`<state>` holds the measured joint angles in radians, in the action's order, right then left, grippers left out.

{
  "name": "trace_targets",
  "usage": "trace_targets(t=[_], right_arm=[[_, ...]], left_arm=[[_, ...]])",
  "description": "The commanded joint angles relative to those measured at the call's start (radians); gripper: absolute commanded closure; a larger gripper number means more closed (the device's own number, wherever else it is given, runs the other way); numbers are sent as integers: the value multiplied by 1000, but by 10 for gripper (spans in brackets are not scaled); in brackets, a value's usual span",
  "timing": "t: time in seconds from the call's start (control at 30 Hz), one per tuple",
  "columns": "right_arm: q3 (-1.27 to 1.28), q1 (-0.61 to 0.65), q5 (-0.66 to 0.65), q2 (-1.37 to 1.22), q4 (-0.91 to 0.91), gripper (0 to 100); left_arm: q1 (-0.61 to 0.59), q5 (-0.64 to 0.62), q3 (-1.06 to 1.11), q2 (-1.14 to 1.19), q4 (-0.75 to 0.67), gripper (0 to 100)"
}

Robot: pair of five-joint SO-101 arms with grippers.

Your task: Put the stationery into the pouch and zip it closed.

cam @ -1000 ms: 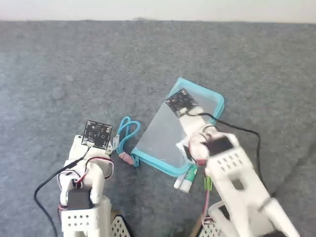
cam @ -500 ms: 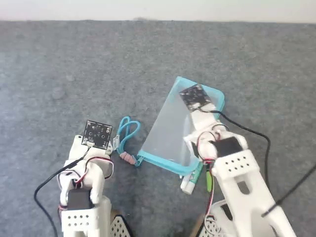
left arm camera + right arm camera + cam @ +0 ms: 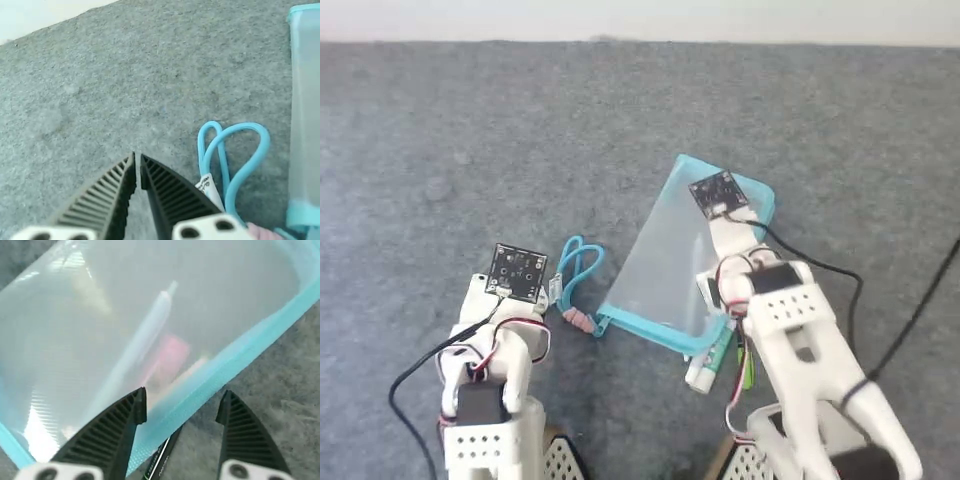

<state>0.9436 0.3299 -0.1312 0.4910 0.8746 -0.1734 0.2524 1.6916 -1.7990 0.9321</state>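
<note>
Looking down, we see a grey felt-covered table [image 3: 470,130] with two white robot arms at its near edge. A frosted plastic pouch [image 3: 665,265] with a teal border lies flat and slanted on the felt, nearer the right arm. A white marker [image 3: 703,368] and a green pen [image 3: 748,368] show past the pouch's near edge, just beside the right arm; we cannot tell whether they sit inside the pouch or under it. At the pouch's corner towards the left arm, a teal loop strap [image 3: 578,268] and a small pink pull [image 3: 578,320] lie on the felt.

From the right wrist, we see the right fingers [image 3: 131,415] spread wide and holding nothing. One is over the pouch's frosted panel, the other over the felt, and the teal edge runs between them. Through the panel we make out a pale pen shape [image 3: 142,340] and a pink block [image 3: 170,357], both blurred. A dark pen [image 3: 162,460] lies between the fingers at the pouch's edge.

From the left wrist, we see the left fingers [image 3: 127,175] pressed almost together with nothing between them. They are over bare felt, near the strap and apart from the pouch.
</note>
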Motion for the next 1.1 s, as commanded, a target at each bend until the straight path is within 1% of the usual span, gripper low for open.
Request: trace_targets(t=[0.0, 0.23, 0.57, 0.63, 0.77, 0.9, 1.07], right_arm=[[-124, -12, 23, -84, -16, 757], [-310, -12, 23, -280, -16, 757], [-706, -16, 21, -608, -5, 757], [-755, -16, 25, -648, 24, 757], [-786, -12, 26, -628, 91, 757], [-749, -24, 28, -516, 136, 757], [-568, -39, 32, -308, 137, 757]], left_arm=[[-8, -14, -8, -26, 18, 988], [-8, -15, -8, -26, 18, 988], [-8, -15, -8, -26, 18, 988], [-8, -15, -8, -26, 18, 988], [-8, -15, -8, -26, 12, 988], [-6, -15, -8, -26, 12, 988], [-5, -15, -8, -26, 12, 988]])
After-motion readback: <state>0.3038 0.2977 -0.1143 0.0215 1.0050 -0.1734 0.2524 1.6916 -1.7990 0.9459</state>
